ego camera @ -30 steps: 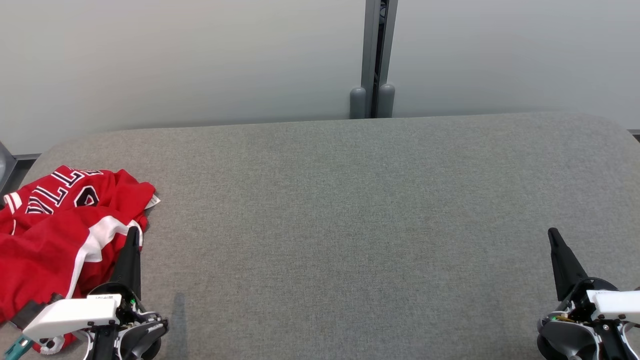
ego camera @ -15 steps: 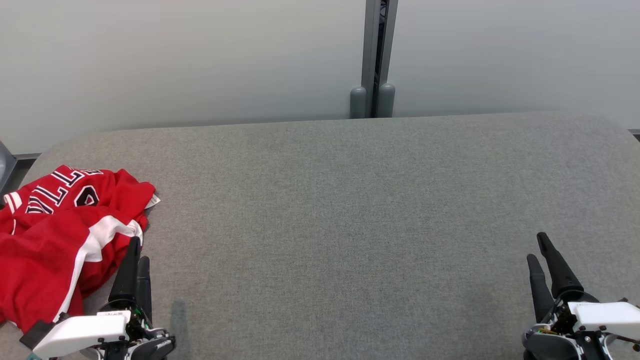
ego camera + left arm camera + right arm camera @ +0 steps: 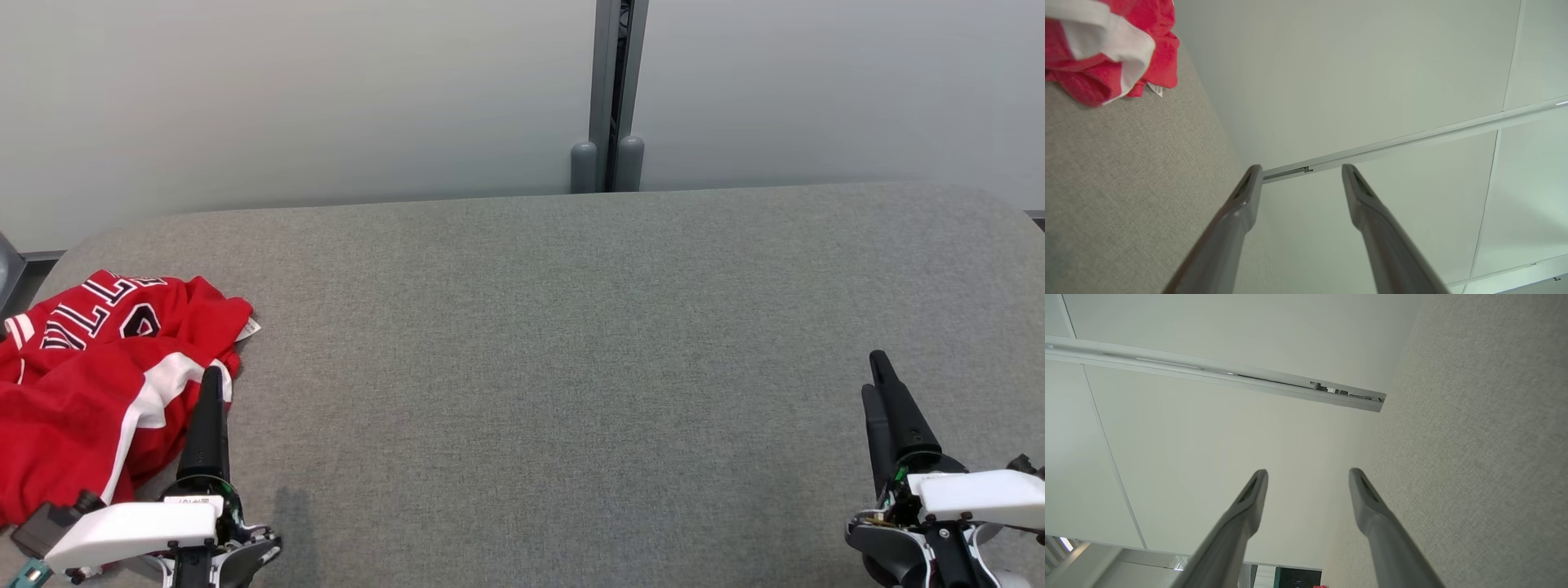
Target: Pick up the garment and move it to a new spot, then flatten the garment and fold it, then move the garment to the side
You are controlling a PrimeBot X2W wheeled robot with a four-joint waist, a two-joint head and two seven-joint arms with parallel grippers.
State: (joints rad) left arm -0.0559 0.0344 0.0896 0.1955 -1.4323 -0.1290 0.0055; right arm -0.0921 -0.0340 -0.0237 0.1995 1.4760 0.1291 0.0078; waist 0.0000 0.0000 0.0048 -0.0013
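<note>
A crumpled red garment [image 3: 90, 384] with white trim and dark lettering lies bunched at the left edge of the grey fabric table [image 3: 555, 359]. Its near corner also appears as red and white cloth [image 3: 1106, 45] at the top left of the left wrist view. My left gripper [image 3: 211, 384] stands at the lower left, just right of the garment's edge, open with nothing between its fingers [image 3: 1241, 204]. At the lower right my right gripper [image 3: 875, 371] is open and empty too, its fingers [image 3: 1249, 498] spread apart above the table.
A pale wall with a vertical grey post [image 3: 608, 98] runs behind the table's far edge. A dark gap [image 3: 12, 278] opens beyond the table's rounded left corner.
Both grippers went from shut to open. The left gripper dipped and rose again beside the garment; the right one edged left and forward. The garment has not moved.
</note>
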